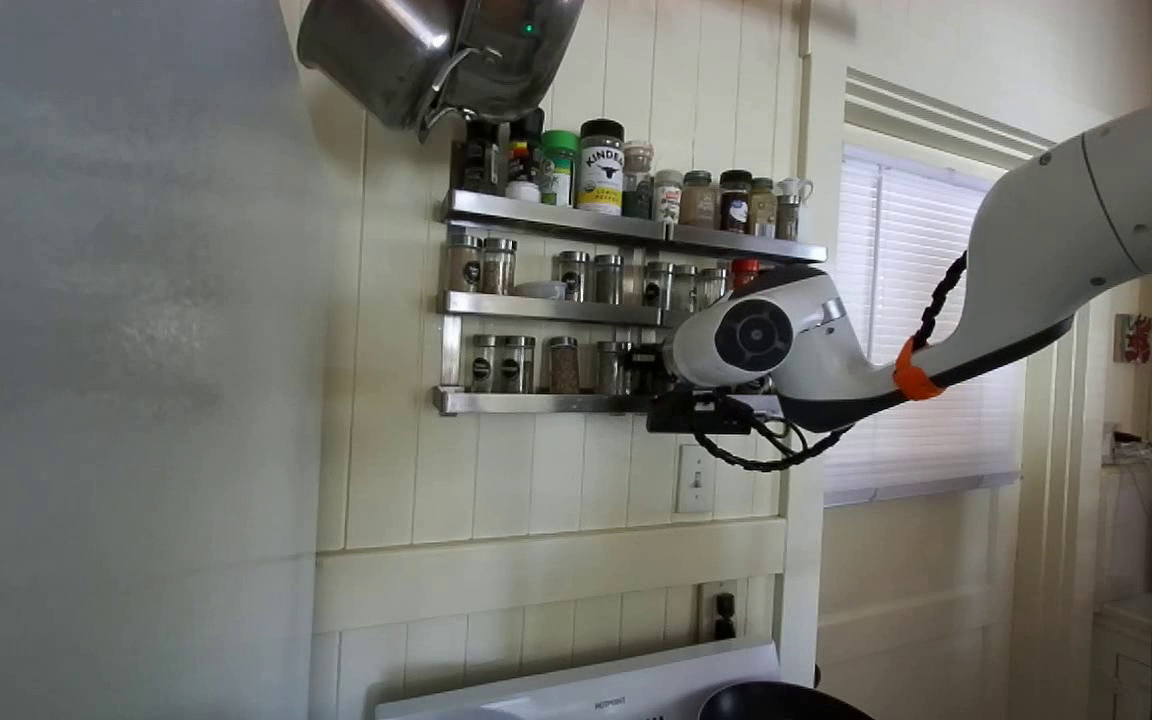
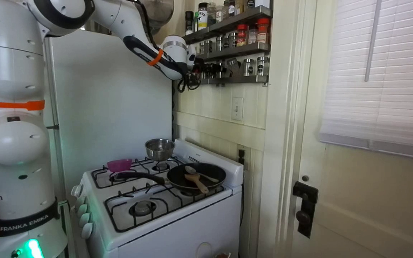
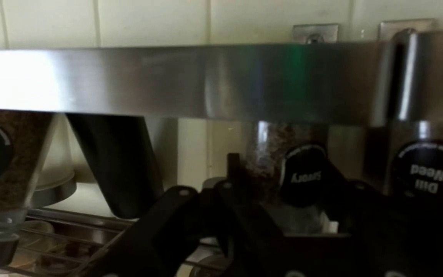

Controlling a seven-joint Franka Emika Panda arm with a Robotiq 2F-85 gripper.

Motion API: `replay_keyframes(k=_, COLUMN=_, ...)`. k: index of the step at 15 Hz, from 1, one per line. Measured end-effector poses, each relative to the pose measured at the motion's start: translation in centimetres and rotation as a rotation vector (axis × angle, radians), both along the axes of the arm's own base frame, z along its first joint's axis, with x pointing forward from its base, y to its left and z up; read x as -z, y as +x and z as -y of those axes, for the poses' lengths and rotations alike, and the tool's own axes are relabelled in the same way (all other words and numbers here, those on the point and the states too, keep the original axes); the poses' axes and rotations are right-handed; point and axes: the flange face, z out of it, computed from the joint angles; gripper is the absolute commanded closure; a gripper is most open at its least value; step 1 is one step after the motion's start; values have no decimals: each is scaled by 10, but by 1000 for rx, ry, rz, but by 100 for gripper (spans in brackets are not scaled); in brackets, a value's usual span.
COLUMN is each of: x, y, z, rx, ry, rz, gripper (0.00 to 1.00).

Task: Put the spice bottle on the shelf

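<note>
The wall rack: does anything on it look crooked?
Yes. In an exterior view, on the bottom tier of the shelf, one glass jar leans, while the two jars to its right in that picture stand upright.

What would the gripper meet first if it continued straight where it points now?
Probably the Savory jar: in the wrist view the gripper faces it, with the wall behind. Depth is unclear; gripper and jar may already touch.
</note>
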Motion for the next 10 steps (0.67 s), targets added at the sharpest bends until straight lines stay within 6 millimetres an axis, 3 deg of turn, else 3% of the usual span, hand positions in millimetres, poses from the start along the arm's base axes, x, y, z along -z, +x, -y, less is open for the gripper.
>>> replay_keyframes(k=1, x=0, y=1, z=-1, rx=-1, ry=0, rz=-2, gripper=77)
replay_keyframes(k=2, x=-1, y=1, z=-1, rx=0, ry=0, rz=-4, gripper=31)
replay_keyframes(k=7, x=-2, y=3, z=-3, rx=7, ry=8, rz=-22, gripper=1)
replay_keyframes(k=10, x=0, y=4, z=-3, rx=11, ry=14, rz=-34, gripper=0)
